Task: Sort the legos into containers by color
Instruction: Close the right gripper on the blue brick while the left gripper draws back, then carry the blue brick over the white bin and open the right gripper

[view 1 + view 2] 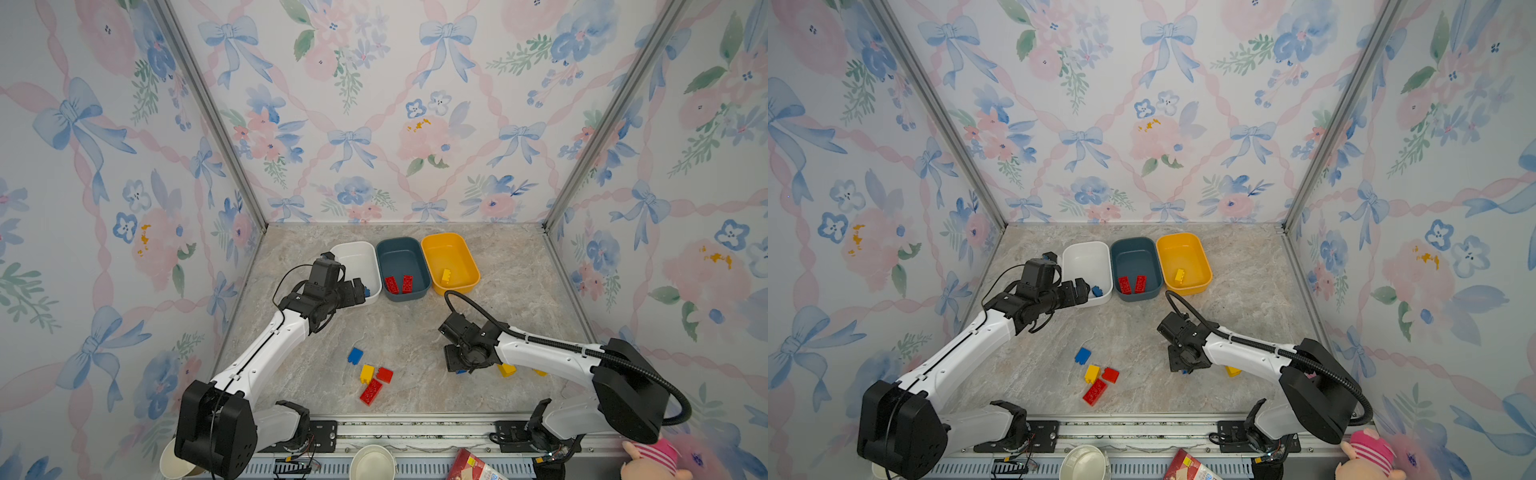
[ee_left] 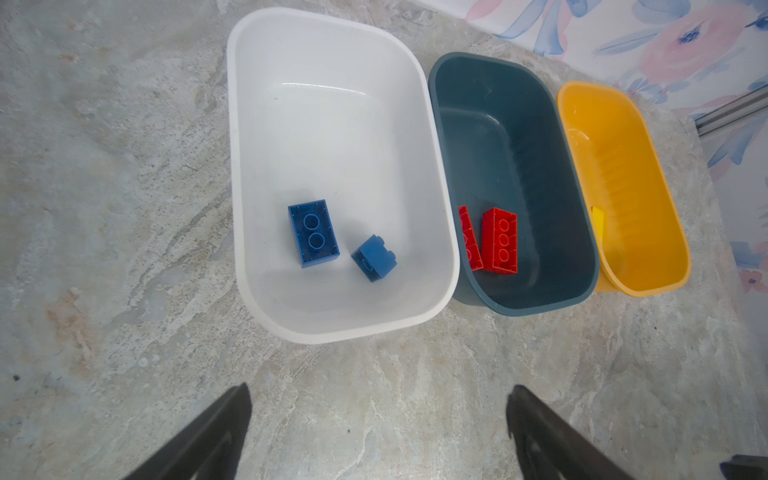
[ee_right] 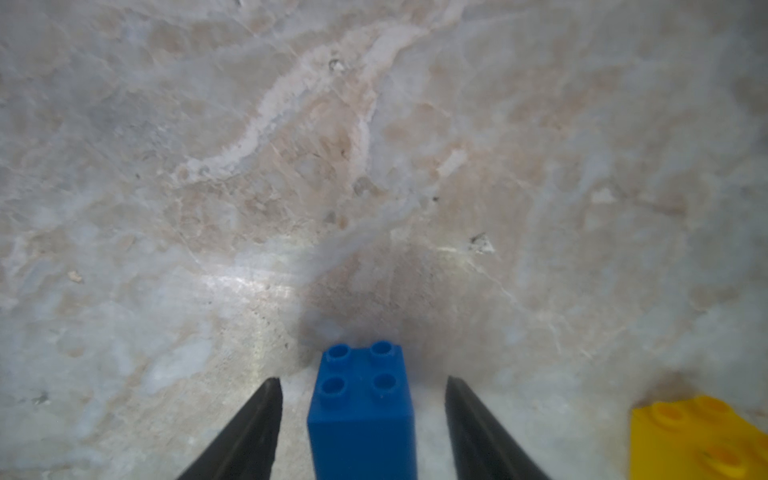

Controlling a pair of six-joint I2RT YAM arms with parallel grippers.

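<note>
Over on the left of the bench (image 1: 415,332), I have the left pincer (image 2: 379,388) hanging by the near end of the white tub (image 2: 332,137), jaws wide apart and holding nothing. Two blue bricks lie in that tub, a larger one bottom side up (image 2: 313,237) and a smaller one tipped on its side (image 2: 374,257) just beside it. Next along, touching it, is the dark teal tub (image 2: 540,166) with two long red bricks (image 2: 500,241) lying side by side at its near end. After that comes the yellow tub (image 2: 623,187), with one yellow brick (image 1: 446,276) inside. On the open bench nearer me, a loose cluster sits in the middle: a blue brick (image 1: 355,355) a little apart, then a yellow brick (image 1: 367,373) and a small red brick (image 1: 385,375) touching, with a long red brick (image 1: 371,391) just in front of them. Further right, the right pincer (image 3: 362,379) is down at the bench, straddling a blue four-stud brick (image 3: 361,415); its jaws are apart, with a visible gap on each side of the brick, so nothing is clamped. Just beside it lies a yellow brick (image 3: 702,440), and another bit of yellow (image 1: 539,372) shows from under the right arm.
</note>
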